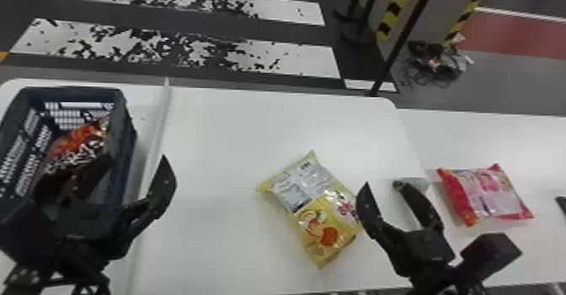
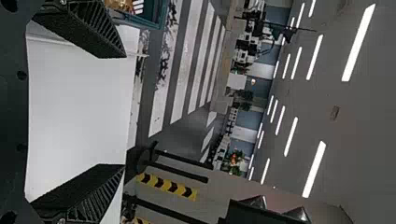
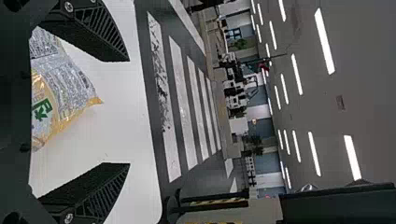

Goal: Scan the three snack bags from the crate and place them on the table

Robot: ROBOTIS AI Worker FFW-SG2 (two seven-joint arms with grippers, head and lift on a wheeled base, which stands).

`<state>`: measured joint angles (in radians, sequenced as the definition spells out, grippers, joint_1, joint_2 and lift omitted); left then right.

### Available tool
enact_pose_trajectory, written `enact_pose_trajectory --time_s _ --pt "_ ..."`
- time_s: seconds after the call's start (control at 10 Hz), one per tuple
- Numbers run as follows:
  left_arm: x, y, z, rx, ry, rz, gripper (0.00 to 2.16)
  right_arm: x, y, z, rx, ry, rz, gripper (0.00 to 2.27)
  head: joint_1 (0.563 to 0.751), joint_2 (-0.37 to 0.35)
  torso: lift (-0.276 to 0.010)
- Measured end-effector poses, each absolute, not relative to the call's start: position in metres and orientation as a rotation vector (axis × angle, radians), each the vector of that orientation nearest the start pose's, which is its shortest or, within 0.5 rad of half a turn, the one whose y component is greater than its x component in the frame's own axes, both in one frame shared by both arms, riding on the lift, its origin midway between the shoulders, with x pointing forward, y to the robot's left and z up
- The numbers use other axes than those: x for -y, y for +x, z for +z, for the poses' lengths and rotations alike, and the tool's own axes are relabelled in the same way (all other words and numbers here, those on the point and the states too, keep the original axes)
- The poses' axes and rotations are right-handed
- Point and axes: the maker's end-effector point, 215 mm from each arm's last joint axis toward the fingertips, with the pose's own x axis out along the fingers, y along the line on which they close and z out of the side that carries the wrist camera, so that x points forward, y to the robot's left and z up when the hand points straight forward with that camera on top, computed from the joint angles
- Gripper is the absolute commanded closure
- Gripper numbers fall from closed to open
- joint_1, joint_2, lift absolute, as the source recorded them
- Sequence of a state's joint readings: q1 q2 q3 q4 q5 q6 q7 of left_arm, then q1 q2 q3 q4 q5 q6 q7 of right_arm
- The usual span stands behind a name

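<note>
In the head view the crate (image 1: 128, 146) stands on the white table (image 1: 219, 138), cut off by the left edge, and an orange-and-dark snack bag (image 1: 80, 140) lies inside, its lower part hard to make out behind the left gripper (image 1: 139, 161). That gripper's fingers are spread wide with nothing between them, one over the crate and one beside it. The yellow snack bag (image 1: 324, 214) lies on the table, one edge meeting the outline of the right gripper (image 1: 381, 184), whose fingers stand well apart, holding nothing. On a white surface (image 1: 488, 134) farther right lies the pink snack bag (image 1: 490, 193); a dark thing (image 1: 561, 205) at the right edge is mostly cut off. Past the table run a dark floor with worn white stripes (image 1: 168, 47), tangled cables (image 1: 438, 64) and a red floor patch (image 1: 513, 35). In the left wrist view the left gripper (image 2: 125, 111) gapes, empty; the crate is clipped to a corner, and ceiling lights (image 2: 315, 168) shine. In the right wrist view the right gripper (image 3: 129, 112) is likewise wide and empty, with the yellow bag partly hidden behind its dark body.
</note>
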<state>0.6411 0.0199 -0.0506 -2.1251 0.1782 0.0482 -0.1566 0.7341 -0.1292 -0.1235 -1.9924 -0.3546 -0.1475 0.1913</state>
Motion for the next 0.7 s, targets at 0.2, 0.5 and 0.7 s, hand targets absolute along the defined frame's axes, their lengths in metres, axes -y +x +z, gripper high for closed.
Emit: enact_pose_trajectory --time_s 0.2,0.5,0.7 --pt "-0.167 0.393 -0.364 -0.125 -0.197 -0.205 0.03 0.265 0.352 -0.405 -0.153 0.211 0.147 0.08 0.695 -0.153 -0.062" --pt "-0.167 0.388 -0.362 -0.122 -0.193 -0.209 0.03 0.224 0.341 -0.435 -0.309 0.272 0.231 0.68 0.695 -0.090 -0.062" --pt "-0.168 0.382 -0.354 -0.100 -0.191 -0.210 0.03 0.188 0.338 -0.452 -0.405 0.310 0.347 2.02 0.695 -0.044 -0.062"
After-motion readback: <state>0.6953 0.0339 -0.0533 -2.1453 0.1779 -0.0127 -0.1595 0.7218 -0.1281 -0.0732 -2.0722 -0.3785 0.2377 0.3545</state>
